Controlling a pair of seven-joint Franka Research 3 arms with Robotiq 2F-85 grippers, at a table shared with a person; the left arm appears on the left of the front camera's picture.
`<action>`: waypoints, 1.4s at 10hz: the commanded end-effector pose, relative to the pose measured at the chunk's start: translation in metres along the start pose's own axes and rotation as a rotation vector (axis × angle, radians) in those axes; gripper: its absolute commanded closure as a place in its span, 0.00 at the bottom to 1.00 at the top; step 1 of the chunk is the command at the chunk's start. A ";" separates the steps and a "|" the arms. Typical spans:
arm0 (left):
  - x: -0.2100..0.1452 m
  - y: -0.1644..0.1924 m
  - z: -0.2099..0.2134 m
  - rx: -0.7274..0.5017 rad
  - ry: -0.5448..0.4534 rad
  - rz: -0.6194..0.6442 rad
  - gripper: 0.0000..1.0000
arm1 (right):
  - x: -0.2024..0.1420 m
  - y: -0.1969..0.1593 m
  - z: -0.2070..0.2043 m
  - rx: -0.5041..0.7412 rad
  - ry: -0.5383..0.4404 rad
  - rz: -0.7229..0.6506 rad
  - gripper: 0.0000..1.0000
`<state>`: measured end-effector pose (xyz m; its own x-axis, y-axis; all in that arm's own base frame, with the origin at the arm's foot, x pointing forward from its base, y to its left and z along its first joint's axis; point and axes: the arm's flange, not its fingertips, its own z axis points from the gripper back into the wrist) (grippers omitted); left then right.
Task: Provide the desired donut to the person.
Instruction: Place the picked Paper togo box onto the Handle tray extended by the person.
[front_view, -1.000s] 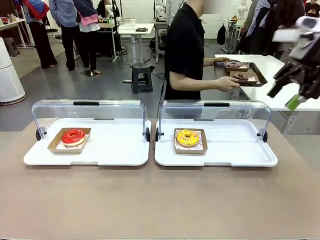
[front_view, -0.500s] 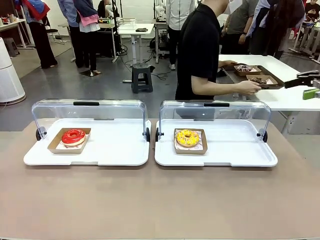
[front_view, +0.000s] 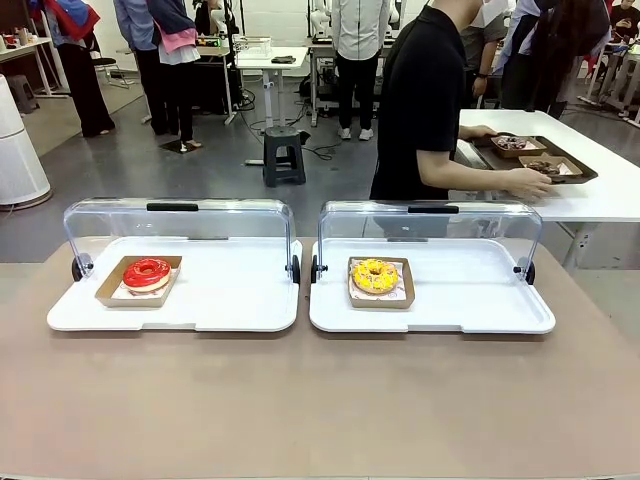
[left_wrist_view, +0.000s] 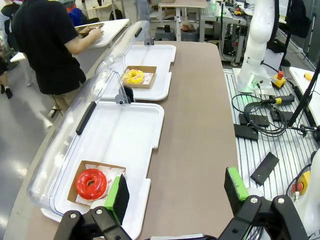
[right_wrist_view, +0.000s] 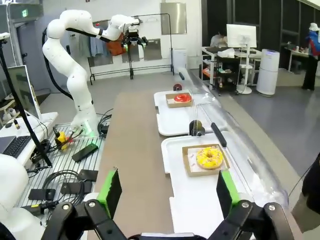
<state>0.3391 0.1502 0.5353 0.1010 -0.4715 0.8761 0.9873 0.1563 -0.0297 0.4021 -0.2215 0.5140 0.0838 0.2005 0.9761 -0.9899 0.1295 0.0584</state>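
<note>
Left end effector (left_wrist_view: 175, 192) hangs wide open, empty, off to the side of the left tray with the red donut (front_view: 147, 273). Yellow donut (front_view: 375, 275) sits in the right tray (front_view: 470, 310); right end effector (right_wrist_view: 167, 192) gapes empty off to the side. The person (front_view: 425, 100) stands far right at another surface.

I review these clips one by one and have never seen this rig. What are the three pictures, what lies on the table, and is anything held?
One camera looks across the table; the other two sit on the robot's wrists. The left gripper and right gripper are black two-finger claws with green pads, both open and empty. On the table, two white trays under clear lids hold a red donut and a yellow donut, each in a cardboard box. The person in black stands behind, turned to a brown tray on another table.
</note>
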 end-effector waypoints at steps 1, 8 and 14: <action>0.002 -0.001 0.001 -0.001 -0.007 0.005 0.00 | 0.000 -0.005 -0.008 0.010 -0.012 0.009 0.00; 0.002 -0.001 0.001 -0.001 -0.007 0.005 0.00 | 0.000 -0.005 -0.008 0.010 -0.012 0.009 0.00; 0.002 -0.001 0.001 -0.001 -0.007 0.005 0.00 | 0.000 -0.005 -0.008 0.010 -0.012 0.009 0.00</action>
<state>0.3391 0.1501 0.5354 0.1010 -0.4716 0.8760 0.9873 0.1563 -0.0297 0.4073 -0.2143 0.5129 0.0808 0.1985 0.9768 -0.9917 0.1143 0.0588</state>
